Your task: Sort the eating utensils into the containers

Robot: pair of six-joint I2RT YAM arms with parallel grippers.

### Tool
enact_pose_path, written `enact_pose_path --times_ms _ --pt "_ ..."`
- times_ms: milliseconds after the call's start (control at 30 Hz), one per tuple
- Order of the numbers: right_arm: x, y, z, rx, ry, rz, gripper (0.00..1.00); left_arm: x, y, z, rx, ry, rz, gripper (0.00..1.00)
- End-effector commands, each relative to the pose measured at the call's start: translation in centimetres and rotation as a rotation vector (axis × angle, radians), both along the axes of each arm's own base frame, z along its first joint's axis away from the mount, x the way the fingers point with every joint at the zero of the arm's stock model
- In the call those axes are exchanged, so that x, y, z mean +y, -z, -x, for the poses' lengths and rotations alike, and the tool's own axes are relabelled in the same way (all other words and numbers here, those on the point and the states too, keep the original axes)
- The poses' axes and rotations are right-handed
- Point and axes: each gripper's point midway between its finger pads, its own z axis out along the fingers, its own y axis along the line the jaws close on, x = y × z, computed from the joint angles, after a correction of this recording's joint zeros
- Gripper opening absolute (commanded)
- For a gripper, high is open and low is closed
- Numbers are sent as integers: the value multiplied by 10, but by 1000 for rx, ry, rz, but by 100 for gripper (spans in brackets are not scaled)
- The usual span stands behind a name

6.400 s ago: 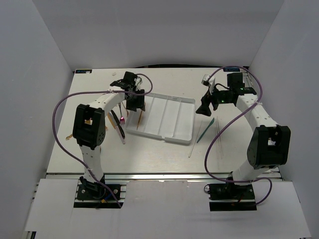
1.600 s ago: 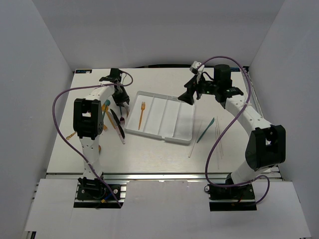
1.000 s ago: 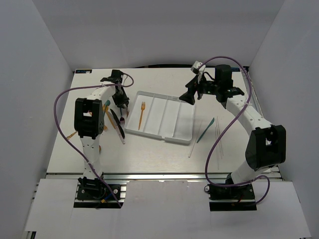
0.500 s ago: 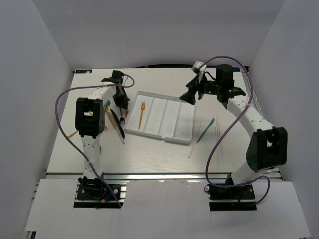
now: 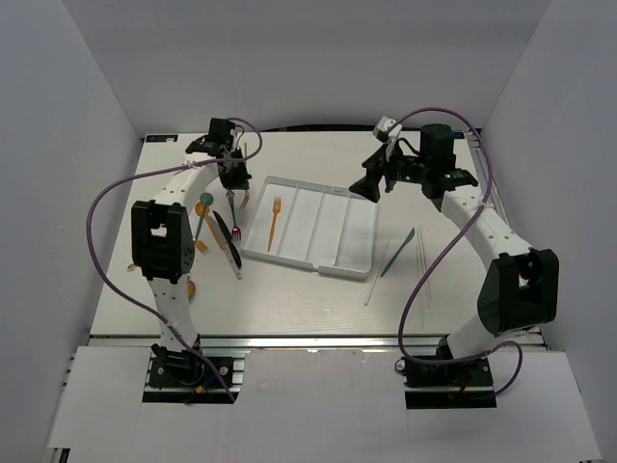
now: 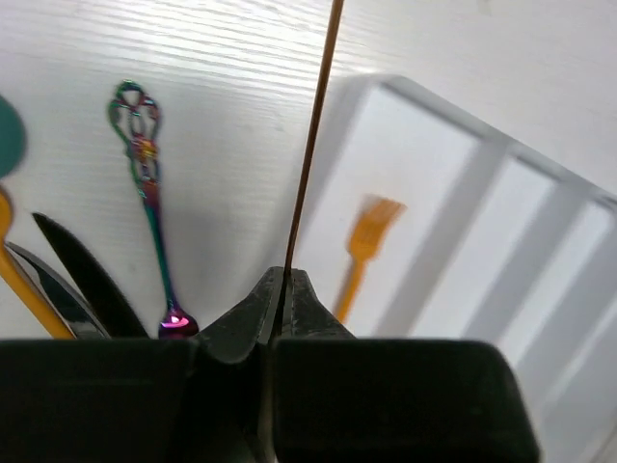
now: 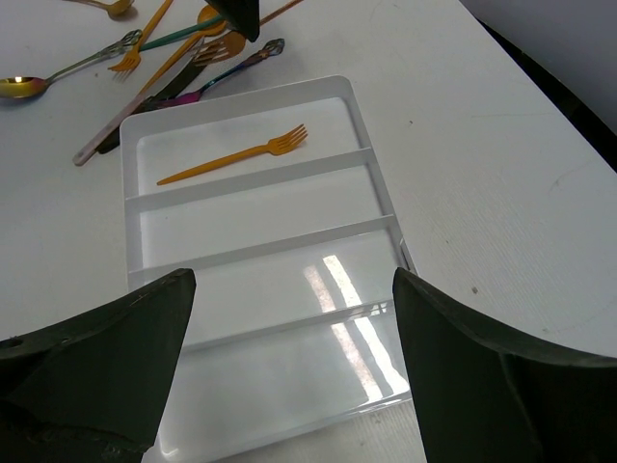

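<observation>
White tabletop point(image 5: 289, 299) — left gripper point(image 6: 285, 282) is clamped on a thin orange utensil point(image 6: 310, 145) beside the tray point(image 5: 308, 265); right gripper point(image 5: 369, 188) hangs spread apart. Carry it level over its matching lane — lower before letting go.

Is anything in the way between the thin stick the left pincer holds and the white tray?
Nothing visible. The left pincer grips the thin stick right at the edge of the tray; its nearest compartment holds only an orange fork.
</observation>
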Motion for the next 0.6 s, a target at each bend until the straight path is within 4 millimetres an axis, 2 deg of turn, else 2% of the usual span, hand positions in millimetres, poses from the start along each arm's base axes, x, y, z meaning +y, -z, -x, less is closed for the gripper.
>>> enact_pose_path --times_ms 0,133,200,300,400,567 --pt "-4 -20 4 -54 0 -5 89 -34 -63 8 -165 143 78 0" --pt "-5 -16 5 -49 2 3 89 -62 -69 21 -180 243 138 0" --pt "-6 -15 6 -49 3 5 89 -77 -58 30 -149 286 168 2" --pt "-7 -14 8 -53 4 10 89 -87 -37 44 -94 301 175 10" --pt "-11 -13 9 -55 13 20 89 -89 -19 54 -54 301 162 13" --pt "-15 -10 11 -52 22 26 89 -89 -10 67 -29 306 140 19"
